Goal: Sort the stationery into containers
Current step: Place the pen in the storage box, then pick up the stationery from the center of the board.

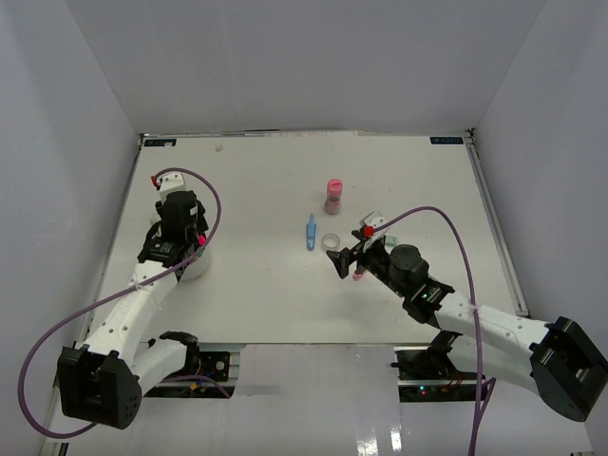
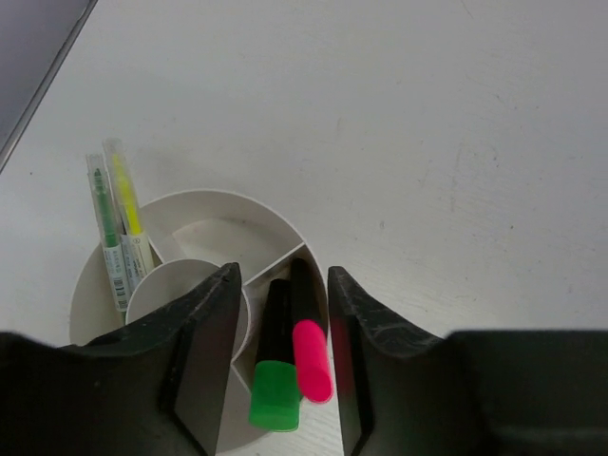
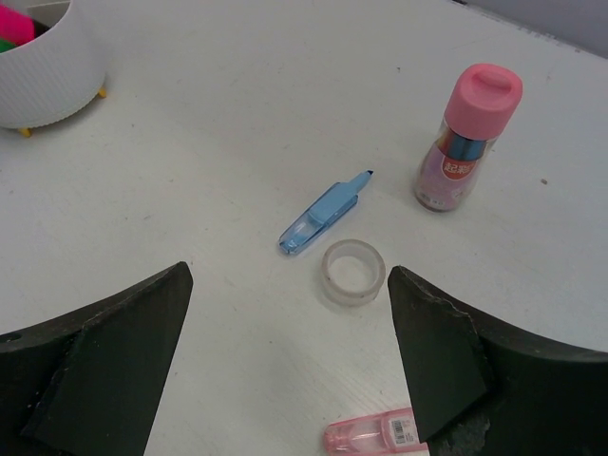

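Note:
A round white container (image 2: 204, 204) with inner dividers holds a green highlighter (image 2: 275, 388) and a pink highlighter (image 2: 312, 359) leaning in one compartment, and two thin pens (image 2: 116, 223) in another. My left gripper (image 2: 282, 275) is open, one finger on each side of the highlighters, just above the container (image 1: 195, 267). My right gripper (image 3: 288, 275) is open wide and empty, well above the table. Ahead of it lie a blue pen (image 3: 323, 217), a clear tape roll (image 3: 353, 273) and a standing pink-capped cylinder (image 3: 470, 133). A pink translucent pen-like item (image 3: 375, 432) lies by its right finger.
In the top view the blue pen (image 1: 311, 231), tape roll (image 1: 331, 241) and pink-capped cylinder (image 1: 333, 196) cluster at the table's middle. A small red fitting sits on my right gripper (image 1: 344, 258). White walls enclose the table on three sides.

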